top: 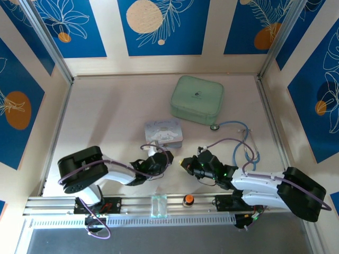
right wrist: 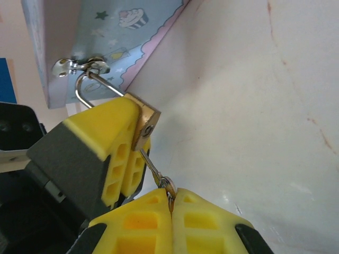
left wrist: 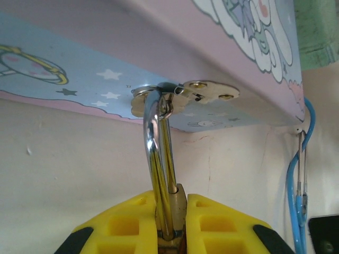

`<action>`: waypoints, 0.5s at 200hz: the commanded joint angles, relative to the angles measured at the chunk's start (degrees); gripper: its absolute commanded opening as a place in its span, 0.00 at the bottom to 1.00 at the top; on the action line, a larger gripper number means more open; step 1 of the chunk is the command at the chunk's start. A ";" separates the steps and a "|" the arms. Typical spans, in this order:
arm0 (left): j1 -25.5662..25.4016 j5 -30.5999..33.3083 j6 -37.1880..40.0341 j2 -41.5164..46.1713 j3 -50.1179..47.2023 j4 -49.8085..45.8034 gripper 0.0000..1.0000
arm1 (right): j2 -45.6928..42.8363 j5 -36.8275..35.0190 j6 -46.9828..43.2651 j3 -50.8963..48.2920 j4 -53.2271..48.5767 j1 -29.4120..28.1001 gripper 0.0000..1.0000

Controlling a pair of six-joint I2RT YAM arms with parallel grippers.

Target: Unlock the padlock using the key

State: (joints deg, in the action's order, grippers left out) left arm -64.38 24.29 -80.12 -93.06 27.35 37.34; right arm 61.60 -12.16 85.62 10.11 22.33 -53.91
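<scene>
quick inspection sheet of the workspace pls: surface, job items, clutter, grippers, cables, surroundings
surface: pale table, faint scuffs
job's things: padlock hangs by its shackle from the hasp of the pale-blue tin; key tip at the padlock's base
clutter: mint case, stethoscope, orange-topped bottle, clear cup
grippers: left gripper shut on padlock; right gripper shut on key
cables: purple cables along both arms
surroundings: blue leaf-print panels; rail at near edge
</scene>
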 commanded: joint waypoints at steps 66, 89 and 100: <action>0.44 2.85 -2.63 2.63 -0.90 5.84 0.00 | 8.92 1.87 5.32 1.97 11.73 1.00 0.00; 0.45 2.82 -3.03 2.03 -1.16 6.87 0.00 | 9.82 2.32 5.58 2.17 13.44 0.83 0.00; 0.43 2.56 -3.35 1.86 -1.23 7.36 0.00 | 10.26 2.41 5.43 2.62 13.45 0.98 0.00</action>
State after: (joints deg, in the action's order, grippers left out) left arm -64.34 25.19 -82.67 -91.55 26.35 38.94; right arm 70.96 -10.50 90.32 10.85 33.08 -53.12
